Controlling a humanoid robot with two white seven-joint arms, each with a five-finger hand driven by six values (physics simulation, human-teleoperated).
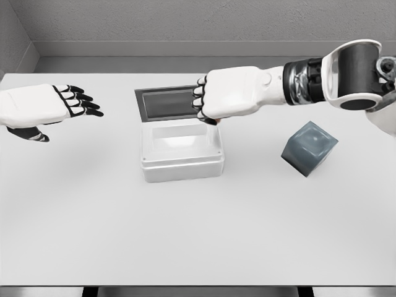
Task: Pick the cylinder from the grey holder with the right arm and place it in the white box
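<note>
Head view shows the right hand (218, 99) curled into a fist over the white box (181, 151), its contents hidden.

The right hand (218, 99) is reaching in from the right with fingers curled; the left hand (46, 106) is hovering with fingers extended

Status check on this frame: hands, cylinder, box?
Right hand curled above open white box, by its lid. Cylinder not visible. Grey cube-shaped holder tilted on table. Left hand open, far left.
</note>
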